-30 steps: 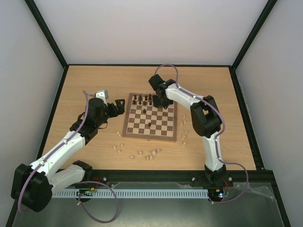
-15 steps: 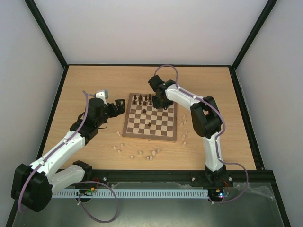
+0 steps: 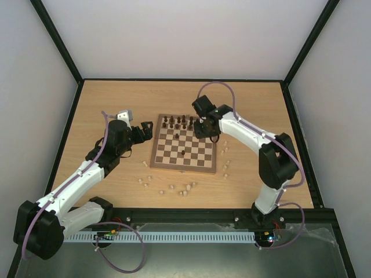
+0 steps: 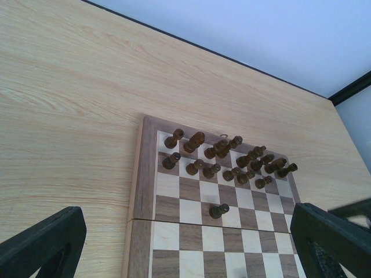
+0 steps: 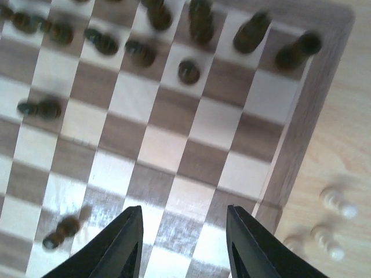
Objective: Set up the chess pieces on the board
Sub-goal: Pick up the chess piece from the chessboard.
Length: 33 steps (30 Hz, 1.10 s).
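The right tool (image 5: 181, 215) hangs over the board (image 3: 183, 169), partly spread with nothing in it. The left tool (image 4: 185, 217) sits wide apart beside the board, empty too.

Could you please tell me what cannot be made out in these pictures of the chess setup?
Right wrist view: the dark pieces are motion-blurred, so their kinds cannot be told.
Top view: the pale pieces on the table are too small to identify.
Left wrist view: the board is cut off by the bottom edge, hiding its near rows.
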Available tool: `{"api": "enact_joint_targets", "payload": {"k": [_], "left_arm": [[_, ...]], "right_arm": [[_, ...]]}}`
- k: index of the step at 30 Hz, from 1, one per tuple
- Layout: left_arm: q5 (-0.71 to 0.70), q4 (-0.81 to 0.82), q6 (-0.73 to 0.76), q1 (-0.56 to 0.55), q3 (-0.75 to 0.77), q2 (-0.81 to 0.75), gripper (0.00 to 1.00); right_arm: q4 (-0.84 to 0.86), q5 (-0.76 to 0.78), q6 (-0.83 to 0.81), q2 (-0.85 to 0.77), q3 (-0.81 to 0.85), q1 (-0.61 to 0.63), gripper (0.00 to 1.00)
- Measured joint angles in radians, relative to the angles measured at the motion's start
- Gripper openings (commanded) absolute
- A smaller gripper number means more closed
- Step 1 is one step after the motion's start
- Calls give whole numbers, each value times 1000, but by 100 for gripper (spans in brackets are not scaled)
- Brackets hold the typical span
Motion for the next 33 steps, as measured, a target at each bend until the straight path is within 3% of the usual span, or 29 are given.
{"api": "enact_joint_targets", "payload": {"k": [5, 13, 21, 33], "left_arm": [[0, 0, 0, 0, 0, 1, 100], [0, 0, 0, 0, 0, 11, 99], [-1, -8, 0, 0, 0, 11, 100], [-1, -8, 0, 0, 0, 0, 100]], "right_arm": [[7, -30, 1, -65, -89, 82, 40], [34, -72, 5, -28, -78, 244, 34], [42, -65, 5, 106, -30, 254, 31], [44, -39, 8, 138, -10, 254, 23]]}}
